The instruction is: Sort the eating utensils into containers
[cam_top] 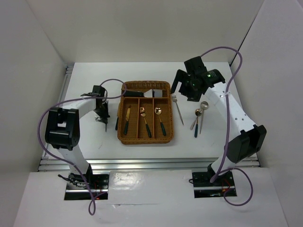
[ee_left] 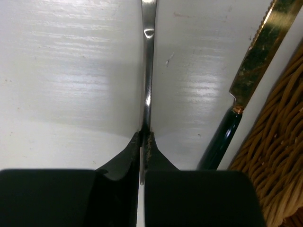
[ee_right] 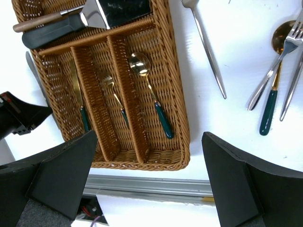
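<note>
A slip looks the likeliest upset as cutlery is sorted on the counter [cam_top: 94, 142]. The left fingers [ee_left: 124, 158] pinch a slim silver utensil [ee_left: 148, 71] by its thin, polished stem. So narrow a hold could let the piece swivel or slide free once it is raised.

A gold-bladed knife [ee_left: 258, 56] with a dark green handle lies just beside it, close along the outer wall of the wicker tray [ee_left: 279, 151]. A lift that drifts toward the tray could knock the knife or snag the woven rim. The silver utensil's head is out of frame, so fork, spoon or knife cannot be told, and a wrong slot is a further hazard.

The left fingers are pressed shut on that stem, which appears to rest on the counter to the tray's left. The right fingers [ee_right: 236, 179] stand spread wide and hold nothing. They hover over the counter off the tray's far right corner.

Inside the tray, a green-handled knife [ee_right: 84, 118] occupies the left long slot. One gold fork [ee_right: 113, 92] sits in the middle slot and a gold spoon [ee_right: 142, 66] in the right. A wide silver server [ee_right: 118, 9] lies in the crosswise slot.

A silver fork [ee_right: 208, 52] and a small cluster of utensils [ee_right: 277, 80] wait on the counter to the tray's right, untouched.
</note>
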Available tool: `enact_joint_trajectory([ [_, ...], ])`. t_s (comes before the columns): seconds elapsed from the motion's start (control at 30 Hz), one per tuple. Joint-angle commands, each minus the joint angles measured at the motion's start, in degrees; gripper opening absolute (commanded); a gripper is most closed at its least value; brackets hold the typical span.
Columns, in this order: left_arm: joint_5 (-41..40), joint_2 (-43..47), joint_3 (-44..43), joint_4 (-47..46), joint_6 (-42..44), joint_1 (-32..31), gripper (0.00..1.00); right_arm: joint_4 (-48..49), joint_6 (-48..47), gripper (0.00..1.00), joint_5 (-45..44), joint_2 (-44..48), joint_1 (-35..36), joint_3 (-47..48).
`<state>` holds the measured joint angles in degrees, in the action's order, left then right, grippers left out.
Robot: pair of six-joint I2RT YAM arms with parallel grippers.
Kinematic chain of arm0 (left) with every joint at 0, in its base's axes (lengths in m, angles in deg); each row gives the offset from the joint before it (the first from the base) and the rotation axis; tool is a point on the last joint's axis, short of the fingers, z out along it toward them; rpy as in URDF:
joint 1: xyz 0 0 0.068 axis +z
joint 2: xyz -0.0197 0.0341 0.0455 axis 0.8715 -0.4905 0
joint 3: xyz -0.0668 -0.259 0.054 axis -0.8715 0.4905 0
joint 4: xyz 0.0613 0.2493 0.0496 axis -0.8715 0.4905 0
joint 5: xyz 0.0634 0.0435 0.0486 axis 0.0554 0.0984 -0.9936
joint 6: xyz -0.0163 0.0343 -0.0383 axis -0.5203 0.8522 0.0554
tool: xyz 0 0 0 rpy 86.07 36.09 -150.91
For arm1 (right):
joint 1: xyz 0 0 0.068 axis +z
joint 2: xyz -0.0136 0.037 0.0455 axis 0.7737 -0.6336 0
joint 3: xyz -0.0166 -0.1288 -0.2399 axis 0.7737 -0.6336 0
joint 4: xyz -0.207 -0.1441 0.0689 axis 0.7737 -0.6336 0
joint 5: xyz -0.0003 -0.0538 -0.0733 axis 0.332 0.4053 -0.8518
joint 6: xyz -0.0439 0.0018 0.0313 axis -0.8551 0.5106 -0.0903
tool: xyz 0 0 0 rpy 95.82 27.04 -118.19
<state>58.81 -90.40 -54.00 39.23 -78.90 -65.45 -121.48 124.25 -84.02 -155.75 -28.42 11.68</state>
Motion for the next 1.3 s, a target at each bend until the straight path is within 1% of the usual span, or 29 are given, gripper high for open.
enact_joint_trajectory([
  [0.0, 1.9, 1.6, -3.2, 3.4, 1.0, -0.5, 0.0, -0.6, -0.1, 1.0, -1.2, 2.3, -1.3, -0.8],
  [0.07, 2.6, 3.1, -5.9, 5.4, 1.6, -0.5, 0.0, -0.6, -0.1, 1.0, -1.7, 2.3, -2.6, -1.9],
  [0.13, 3.3, 5.5, -9.5, 7.9, 1.6, -0.5, 0.0, 0.4, -0.7, 1.0, -2.2, 2.3, -3.9, -5.5],
  [0.2, 4.0, 6.7, -11.4, 9.4, 2.1, -0.5, 0.0, 1.1, -1.4, 1.0, -2.2, 2.3, -6.8, -8.8],
  [0.23, 4.6, 6.7, -13.4, 11.2, 2.1, -0.5, 0.0, 2.5, -2.1, 1.0, -1.7, 2.3, -7.9, -12.0],
  [0.33, 6.5, 8.9, -15.5, 13.8, 2.1, -1.0, 0.0, 4.1, -2.7, 1.0, -0.5, 3.0, -12.2, -15.9],
  [0.37, 7.3, 9.7, -16.2, 14.3, 2.1, -1.8, 0.0, 6.1, -3.6, 1.0, 0.0, 4.5, -13.5, -18.8],
  [0.4, 8.8, 11.1, -16.3, 15.1, 2.1, -2.4, 0.0, 7.2, -4.1, 1.0, 1.6, 5.2, -16.3, -20.2],
  [0.43, 9.7, 11.7, -17.0, 15.1, 1.6, -4.1, 0.0, 8.8, -4.7, 1.0, 2.7, 5.9, -17.9, -22.8],
  [0.47, 11.4, 11.7, -17.8, 15.9, 1.6, -5.2, 0.0, 9.4, -5.5, 1.0, 3.5, 5.9, -19.3, -23.9],
  [0.5, 12.2, 12.4, -17.8, 16.4, 0.7, -6.3, 0.0, 9.4, -6.0, 1.0, 5.2, 5.9, -22.5, -24.9],
  [0.57, 12.7, 12.4, -18.6, 16.4, -1.4, -10.1, 0.0, 11.1, -6.6, 1.0, 6.7, 5.9, -25.1, -27.8],
  [0.63, 12.7, 12.4, -18.1, 14.7, -3.0, -12.0, 0.0, 12.2, -7.3, 1.0, 7.4, 5.9, -27.9, -29.4],
  [0.8, 13.4, 12.4, -13.4, 11.8, -8.1, -15.7, 0.0, 12.9, -7.8, 1.0, 8.0, 6.6, -27.9, -31.8],
  [0.87, 12.6, 13.1, -11.3, 9.7, -9.2, -15.7, 0.0, 12.9, -7.8, 1.0, 8.0, 6.6, -27.9, -32.4],
  [0.9, 12.6, 14.5, -8.6, 8.7, -10.4, -15.7, 0.0, 13.4, -7.8, 1.0, 8.0, 7.1, -27.9, -33.0],
  [1.1, 11.9, 13.9, -2.1, 4.7, -12.5, -16.2, 0.0, 14.7, -8.3, 1.0, 9.1, 7.6, -27.9, -34.1],
  [1.23, 11.9, 10.4, -2.6, 4.1, -13.1, -18.0, 0.0, 14.7, -8.9, 1.0, 9.1, 7.1, -27.9, -34.7],
  [1.27, 11.9, 9.7, -2.6, 4.1, -13.1, -18.0, 0.02, 14.7, -8.9, 1.0, 9.1, 7.1, -27.9, -34.7],
])
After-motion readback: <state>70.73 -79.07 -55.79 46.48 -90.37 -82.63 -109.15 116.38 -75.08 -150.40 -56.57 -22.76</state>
